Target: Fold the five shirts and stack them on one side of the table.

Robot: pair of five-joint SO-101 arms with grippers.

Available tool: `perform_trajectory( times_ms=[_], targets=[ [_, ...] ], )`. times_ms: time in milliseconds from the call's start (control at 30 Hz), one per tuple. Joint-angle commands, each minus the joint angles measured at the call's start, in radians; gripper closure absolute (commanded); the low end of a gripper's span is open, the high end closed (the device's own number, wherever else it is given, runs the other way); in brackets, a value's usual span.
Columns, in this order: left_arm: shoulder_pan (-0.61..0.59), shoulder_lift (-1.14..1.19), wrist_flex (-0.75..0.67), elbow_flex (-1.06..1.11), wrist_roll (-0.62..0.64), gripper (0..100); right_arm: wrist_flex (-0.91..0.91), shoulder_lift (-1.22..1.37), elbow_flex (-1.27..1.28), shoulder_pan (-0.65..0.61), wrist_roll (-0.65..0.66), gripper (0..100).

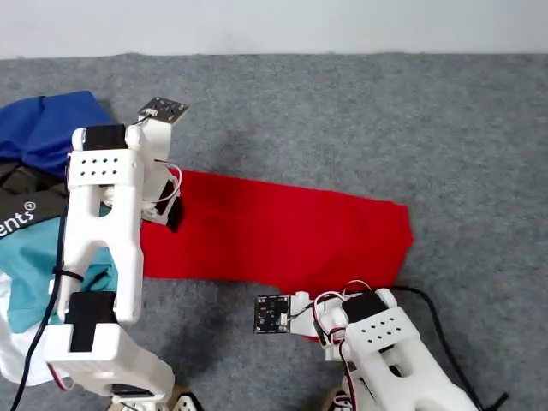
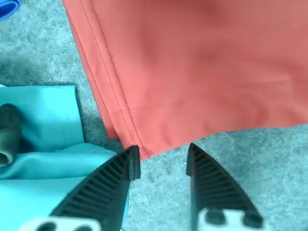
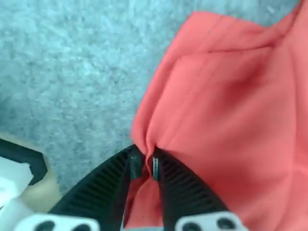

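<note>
Red cloth lay as a long flat band across the middle of the table: the red shirt (image 1: 282,235), its stitched hem turned toward the left side and its far end reaching right of centre. The left gripper (image 2: 163,159) hung low over the hem corner nearest the robot, its two ribbed black fingers parted, one on either side of that corner with grey surface showing between them; nothing was gripped. The left arm (image 1: 103,231) stretched forward from its base at the near left edge, its wrist bent down over the shirt's left end. At the shirt's near edge, right of centre, the right gripper (image 3: 143,163) was clamped on a raised pinch of red fabric, the fingers closed together with the cloth bunched between their tips. The right arm (image 1: 385,342) stood low at the near edge, its wrist angled toward the shirt's border. Just beside the hem, a teal shirt (image 2: 43,159) lay crumpled, part of a loose heap at the table's left side with a blue shirt (image 1: 43,128) at the far end, a dark garment (image 1: 26,201) with white print between them, and white cloth (image 1: 13,342) nearest the robot. All of it rested on the grey felt-like table cover (image 1: 428,120).
</note>
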Motion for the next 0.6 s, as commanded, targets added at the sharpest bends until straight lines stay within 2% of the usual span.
perform_trajectory(
  times_ms=[0, 200, 300, 567],
  targets=[
    [-0.003, -0.043, -0.005, -0.002, 0.009, 84, 0.01, 0.013, 0.02, -0.002, 0.008, 98.9],
    [-0.003, -0.043, -0.005, -0.002, 0.009, 84, 0.177, 0.013, -0.21, 0.002, 0.008, 98.8],
    [-0.003, -0.043, -0.005, -0.002, 0.009, 84, 0.189, 0.013, -0.315, 0.05, 0.011, 98.8],
    [-0.003, -0.043, -0.005, -0.002, 0.009, 84, -0.002, 0.022, -0.396, 0.163, 0.009, 98.8]
  ],
)
